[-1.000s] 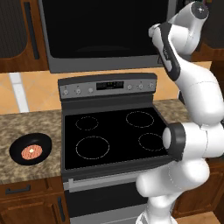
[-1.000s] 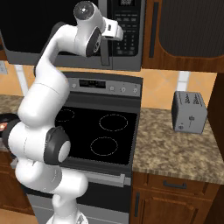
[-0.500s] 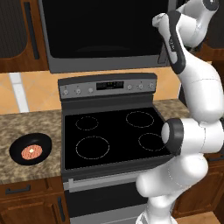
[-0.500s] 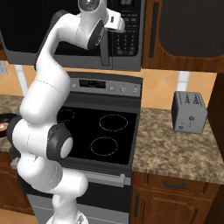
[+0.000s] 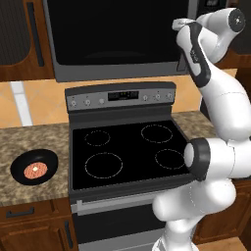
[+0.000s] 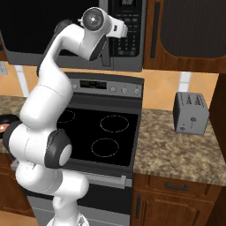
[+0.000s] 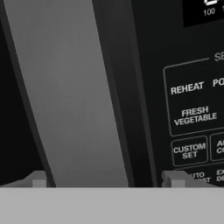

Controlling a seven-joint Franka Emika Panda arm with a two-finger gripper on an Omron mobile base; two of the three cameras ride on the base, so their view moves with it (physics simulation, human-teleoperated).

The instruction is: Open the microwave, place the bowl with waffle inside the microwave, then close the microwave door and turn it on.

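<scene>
The microwave door (image 5: 117, 39) is not yet opened; its handle (image 7: 70, 96) is straddled by the spread gripper (image 7: 105, 179). The bowl (image 5: 34, 166) waits at 9 o'clock, waffle (image 5: 36, 170) inside.

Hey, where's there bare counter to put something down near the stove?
Bare granite lies right of the stove, between it and the toaster, plus the front strip there. Left of the stove, the bowl with the waffle takes the middle; free room behind it.

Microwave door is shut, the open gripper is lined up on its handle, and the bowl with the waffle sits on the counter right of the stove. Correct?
Not quite. The bowl with the waffle sits on the counter left of the stove, as the left base view shows. The microwave door is shut, and the gripper straddles its handle.
</scene>
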